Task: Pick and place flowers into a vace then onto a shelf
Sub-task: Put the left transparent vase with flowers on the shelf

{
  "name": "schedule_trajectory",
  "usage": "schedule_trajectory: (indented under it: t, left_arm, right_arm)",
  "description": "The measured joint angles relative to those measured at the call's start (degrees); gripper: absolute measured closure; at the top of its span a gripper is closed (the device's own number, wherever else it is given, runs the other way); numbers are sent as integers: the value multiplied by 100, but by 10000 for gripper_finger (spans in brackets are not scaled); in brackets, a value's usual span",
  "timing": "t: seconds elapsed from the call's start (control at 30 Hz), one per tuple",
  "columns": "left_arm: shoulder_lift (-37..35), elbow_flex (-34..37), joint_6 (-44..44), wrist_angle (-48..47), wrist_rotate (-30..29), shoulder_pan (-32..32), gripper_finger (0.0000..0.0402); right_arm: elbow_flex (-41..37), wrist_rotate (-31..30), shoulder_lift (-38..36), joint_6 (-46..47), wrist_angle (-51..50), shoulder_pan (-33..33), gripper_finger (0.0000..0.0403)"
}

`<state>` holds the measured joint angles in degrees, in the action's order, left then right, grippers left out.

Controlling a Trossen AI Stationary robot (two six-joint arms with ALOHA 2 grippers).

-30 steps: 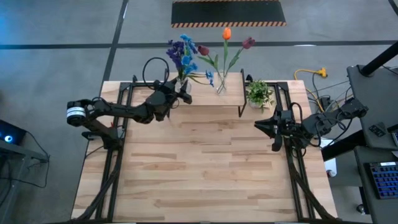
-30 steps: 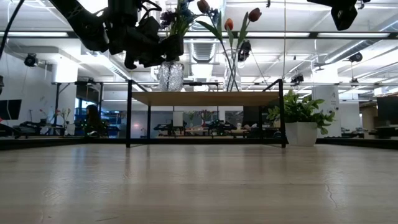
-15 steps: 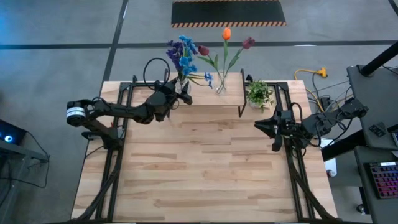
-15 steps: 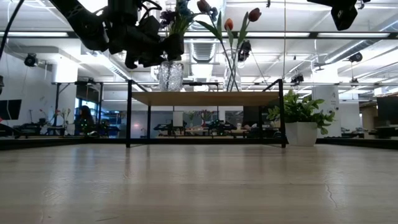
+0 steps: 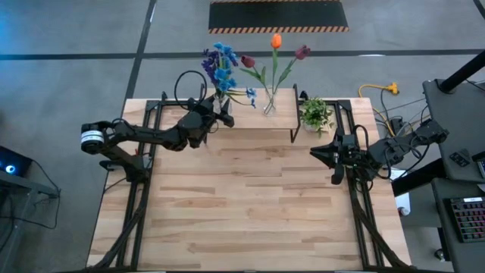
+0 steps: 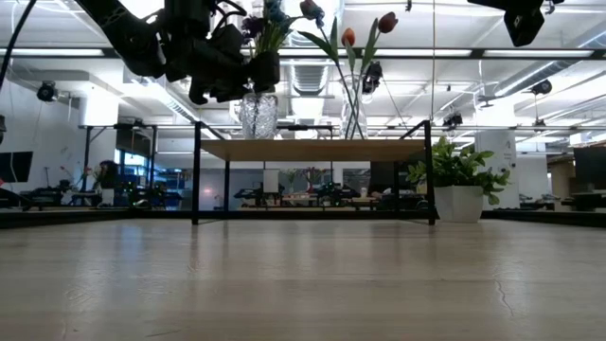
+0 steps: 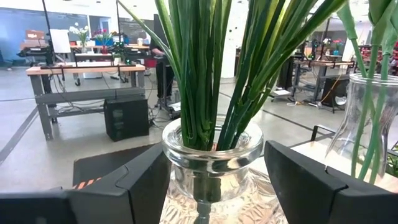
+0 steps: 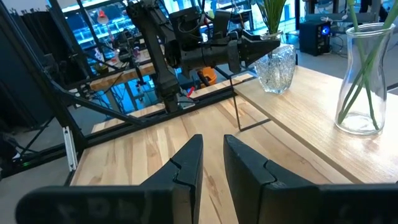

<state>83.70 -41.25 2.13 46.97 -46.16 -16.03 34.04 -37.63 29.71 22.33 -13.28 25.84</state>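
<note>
Toward the upper middle of the high view, a low shelf (image 5: 254,121) with a light wood rectangular top on thin black metal legs stands at the far edge of the pale plank bench (image 5: 250,197). Two clear glass vases rest on its board. The squat cut-glass vase (image 6: 258,116) at the shelf's left end holds a blue and purple bunch of artificial flowers (image 5: 220,64), whose green stems fill its neck in the left wrist view. The left hand (image 5: 220,115) reaches in from the picture's left, its dark fingers (image 7: 146,186) spread apart on either side of this vase's neck, just beside the glass without clearly pressing it. A taller slim glass vase (image 8: 362,78) stands near the middle of the shelf and holds an orange tulip (image 5: 276,40), a dark red one and a maroon one on long green stems. Right of the shelf, a small leafy green plant in a white pot (image 6: 455,189) sits on the bench. The right hand (image 5: 318,154) hovers over the right-hand part of the bench, well apart from the shelf, its two fingers (image 8: 186,165) close together with a narrow gap and nothing between them.
</note>
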Motion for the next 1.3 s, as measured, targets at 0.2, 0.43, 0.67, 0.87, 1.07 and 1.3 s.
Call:
schedule_trajectory:
  t: [0.2,0.43,0.67,0.87,1.07,1.3]
  left_arm:
    - [0,2,0,-4,-93,2,161]
    - [0,4,-109,-2,-368,49,161]
    - [0,2,-144,-1,-370,66,161]
    - [0,4,-164,-2,-182,65,161]
    - [0,2,-162,1,72,66,161]
    - [0,4,-144,-4,32,77,161]
  right_arm:
    - [0,0,0,0,0,-2,346]
    - [0,1,0,17,0,0,346]
    - [0,2,0,2,-2,-2,346]
    - [0,2,0,0,-21,0,346]
    - [0,2,0,0,-20,0,346]
    - [0,13,1,9,-18,0,346]
